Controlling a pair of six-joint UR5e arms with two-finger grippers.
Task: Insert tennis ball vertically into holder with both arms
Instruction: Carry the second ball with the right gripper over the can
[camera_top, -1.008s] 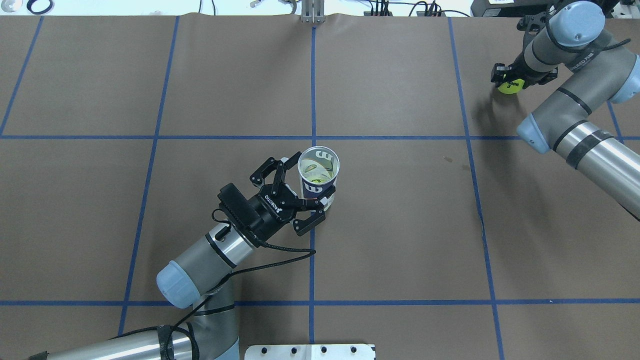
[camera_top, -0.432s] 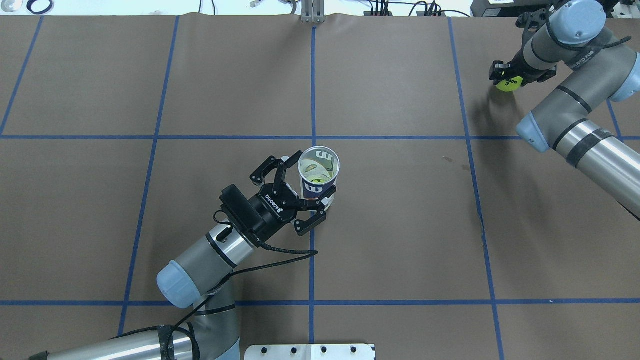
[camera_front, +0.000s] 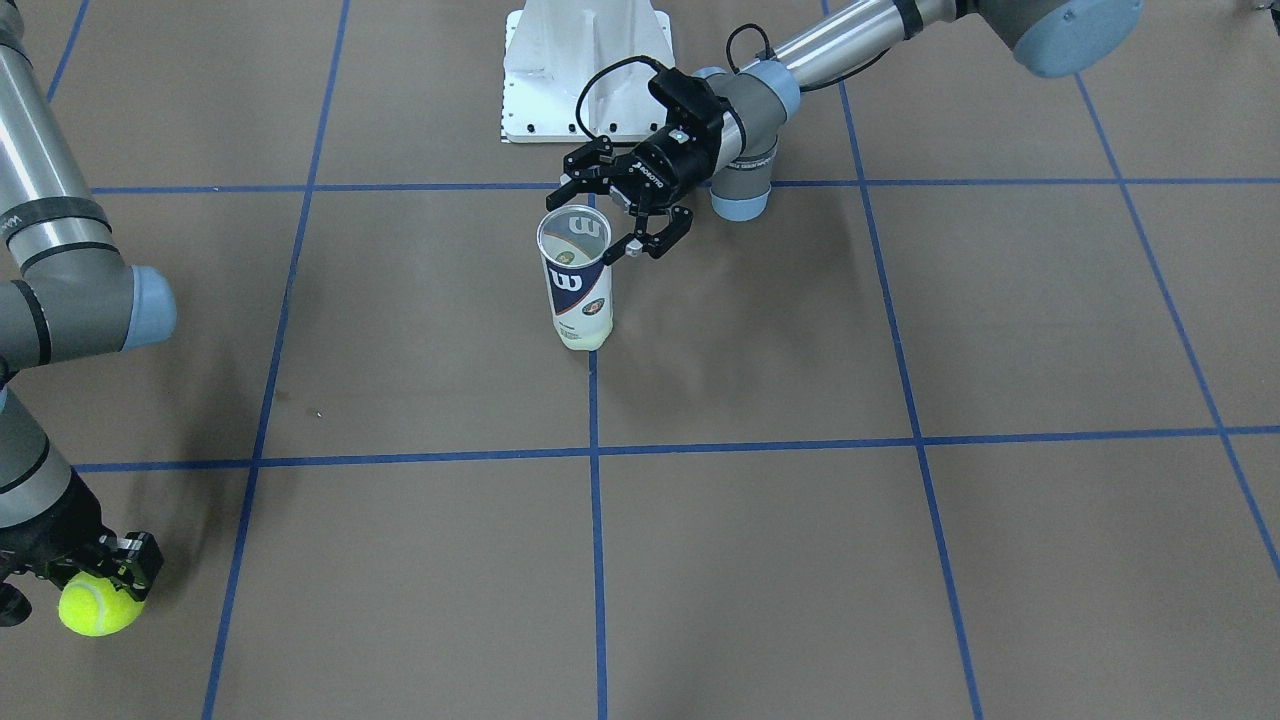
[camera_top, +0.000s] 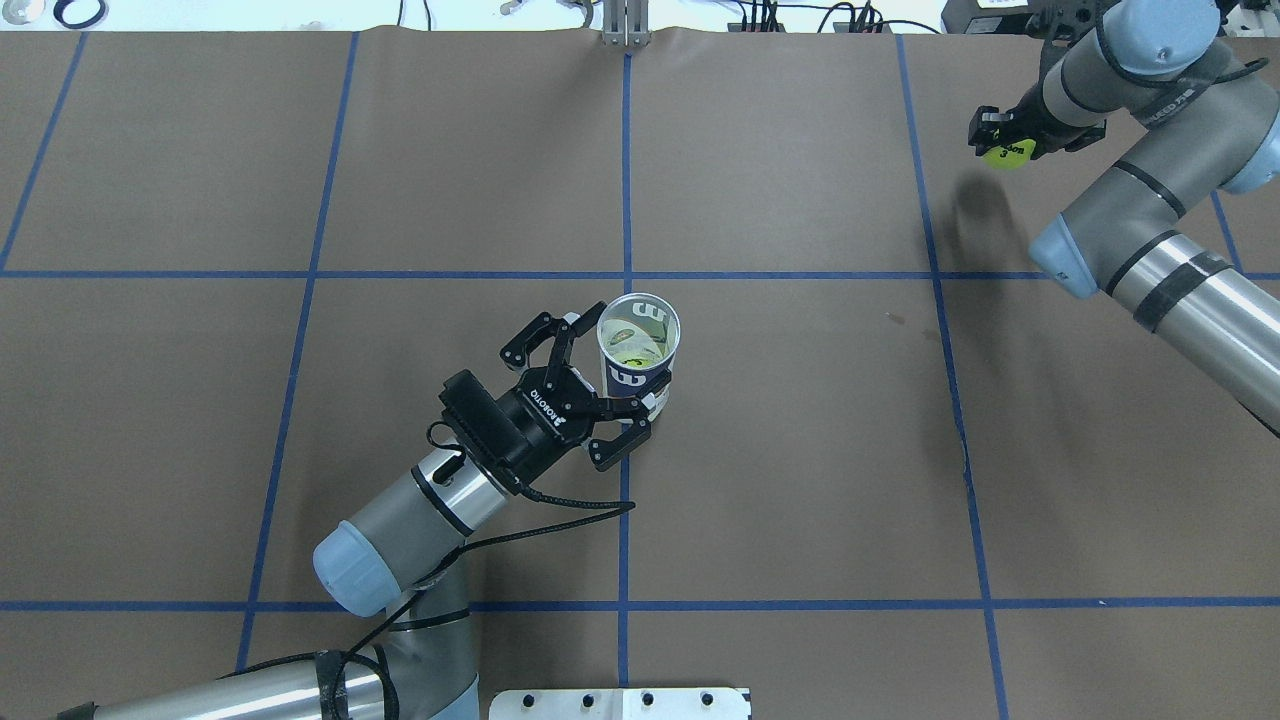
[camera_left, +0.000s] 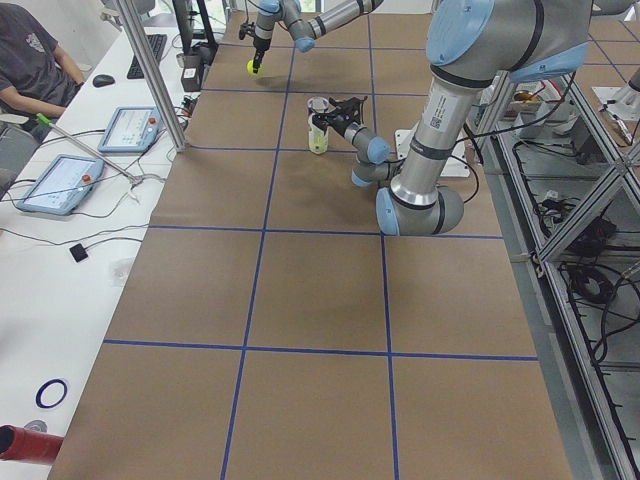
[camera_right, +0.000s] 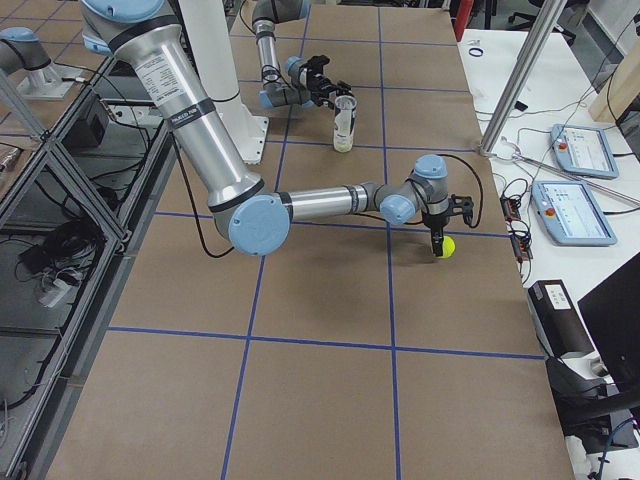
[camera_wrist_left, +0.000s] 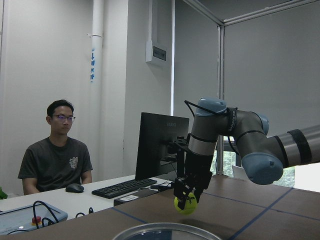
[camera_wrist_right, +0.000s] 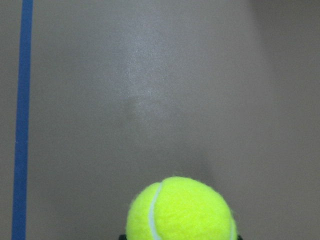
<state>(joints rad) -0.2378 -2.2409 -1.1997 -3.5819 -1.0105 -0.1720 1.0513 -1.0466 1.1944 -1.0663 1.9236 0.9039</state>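
The holder (camera_top: 638, 352) is a clear can with a navy "W" label. It stands upright near the table's middle, also in the front view (camera_front: 577, 285), with a yellow-green ball in its bottom. My left gripper (camera_top: 632, 345) has its fingers spread wide on either side of the can and touching it. The can's rim shows at the bottom of the left wrist view (camera_wrist_left: 165, 231). My right gripper (camera_top: 1003, 140) is shut on a yellow tennis ball (camera_top: 1010, 153) at the far right. It holds the ball just above the table (camera_front: 98, 607) (camera_wrist_right: 180, 212) (camera_wrist_left: 185, 205).
The white pedestal base (camera_front: 585, 70) stands at the robot's edge of the table. Blue tape lines (camera_top: 626, 180) grid the brown table cover. An operator (camera_wrist_left: 55, 150) sits at a desk with a monitor (camera_wrist_left: 160, 145) beyond the far edge. Control tablets (camera_left: 60, 185) lie there.
My right gripper has lifted the tennis ball off the table and carried it a little to the left and farther from the robot; its shadow has separated. The left gripper and the holder have not moved.
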